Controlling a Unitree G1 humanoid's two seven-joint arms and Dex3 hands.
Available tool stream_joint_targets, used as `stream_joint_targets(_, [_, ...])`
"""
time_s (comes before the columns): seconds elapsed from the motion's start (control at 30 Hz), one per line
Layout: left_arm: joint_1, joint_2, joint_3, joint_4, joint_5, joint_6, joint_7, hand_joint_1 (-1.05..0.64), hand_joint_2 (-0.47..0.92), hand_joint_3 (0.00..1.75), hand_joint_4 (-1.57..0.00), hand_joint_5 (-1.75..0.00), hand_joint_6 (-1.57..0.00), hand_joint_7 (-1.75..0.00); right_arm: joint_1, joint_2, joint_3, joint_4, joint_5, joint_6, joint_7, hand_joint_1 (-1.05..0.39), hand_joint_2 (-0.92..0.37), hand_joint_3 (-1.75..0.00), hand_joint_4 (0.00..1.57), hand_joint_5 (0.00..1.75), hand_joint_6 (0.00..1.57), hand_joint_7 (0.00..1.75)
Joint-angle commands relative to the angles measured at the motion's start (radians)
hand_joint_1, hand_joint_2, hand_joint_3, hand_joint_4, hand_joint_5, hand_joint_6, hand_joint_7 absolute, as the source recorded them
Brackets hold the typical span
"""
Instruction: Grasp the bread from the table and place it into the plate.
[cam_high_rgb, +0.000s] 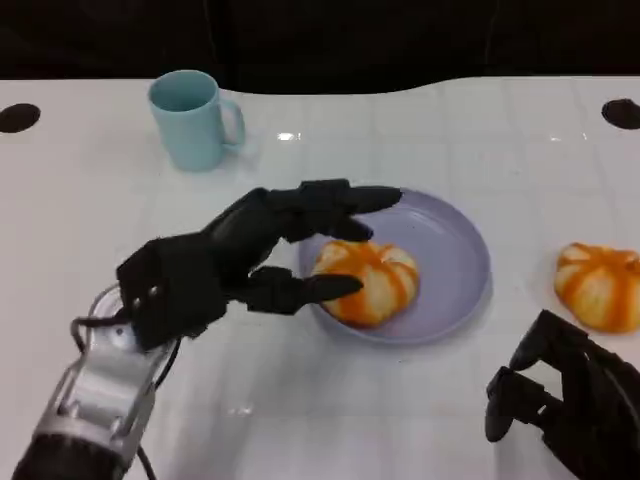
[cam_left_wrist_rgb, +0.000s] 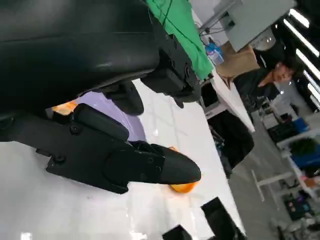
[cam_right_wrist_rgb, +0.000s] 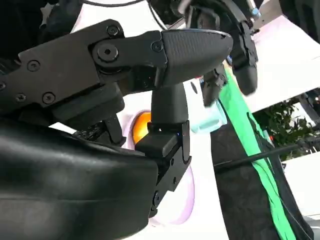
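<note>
**Plate holds one bread roll**

The lavender plate (cam_high_rgb: 455, 250) contains an orange-striped bread roll (cam_high_rgb: 368, 281). The left hand (cam_high_rgb: 235, 262) is spread above it, fingers apart; contact unclear. A second roll (cam_high_rgb: 600, 286) lies on the counter (cam_high_rgb: 330, 420). The teal mug (cam_high_rgb: 192, 119) stands upright. The right hand (cam_high_rgb: 565, 395) is curled, holding nothing.

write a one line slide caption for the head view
Left robot hand at a bread in the plate; second bread and mug on the table.

A white table (cam_high_rgb: 420, 130) carries a lavender plate (cam_high_rgb: 455, 250) near its middle, a light-blue mug (cam_high_rgb: 190, 120) at 10 o'clock from the plate, and 1 orange-striped bun (cam_high_rgb: 600, 285) at 3 o'clock.
</note>
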Motion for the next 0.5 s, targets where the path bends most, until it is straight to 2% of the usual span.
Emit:
stream_joint_targets(0.03, [0.082,-0.014,0.040,-0.081,-0.070,0.009,-0.002,-0.61,0.92,0.28,-0.43,-1.01,-0.65,-0.18,0.006,-0.011,-0.011,-0.013,0.009,0.000,0.002,-0.59,-0.92,-0.35,0.73,1.75,0.58,1.59])
stream_joint_targets(0.2, [0.174,-0.081,0.074,-0.115,-0.153,-0.005,0.010,-0.60,0.92,0.30,-0.55,-1.10,-0.78,-0.26,0.004,-0.014,-0.015,-0.013,0.012,0.003,0.006,-0.58,-0.92,-0.36,0.74,1.75,0.58,1.61])
stream_joint_targets(0.3, [0.212,-0.111,0.088,-0.120,-0.174,-0.016,0.008,-0.61,0.92,0.31,-0.56,-1.12,-0.79,-0.28,0.004,-0.014,-0.014,-0.014,0.012,0.004,0.005,-0.58,-0.92,-0.35,0.74,1.75,0.59,1.60])
stream_joint_targets(0.33, [0.238,-0.125,0.095,-0.119,-0.185,-0.029,0.008,-0.61,0.92,0.33,-0.58,-1.22,-0.77,-0.45,0.004,-0.014,-0.014,-0.013,0.010,0.002,0.006,-0.58,-0.92,-0.35,0.74,1.75,0.59,1.60])
stream_joint_targets(0.37, [0.259,-0.136,0.100,-0.120,-0.195,-0.036,0.007,-0.63,0.92,0.36,-0.57,-1.33,-0.65,-0.77,0.004,-0.014,-0.014,-0.012,0.010,0.001,0.006,-0.58,-0.92,-0.35,0.74,1.75,0.59,1.60])
stream_joint_targets(0.43, [0.299,-0.148,0.108,-0.149,-0.239,0.008,-0.001,-0.64,0.92,0.36,-0.56,-1.42,-0.58,-1.00,0.004,-0.013,-0.014,-0.010,0.012,0.000,0.008,-0.58,-0.92,-0.35,0.74,1.75,0.59,1.60])
stream_joint_targets(0.5, [0.341,-0.156,0.113,-0.196,-0.296,0.079,-0.005,-0.66,0.92,0.32,-0.54,-1.53,-0.57,-1.12,0.005,-0.015,-0.014,-0.012,0.013,0.001,0.009,-0.58,-0.92,-0.35,0.74,1.75,0.59,1.60])
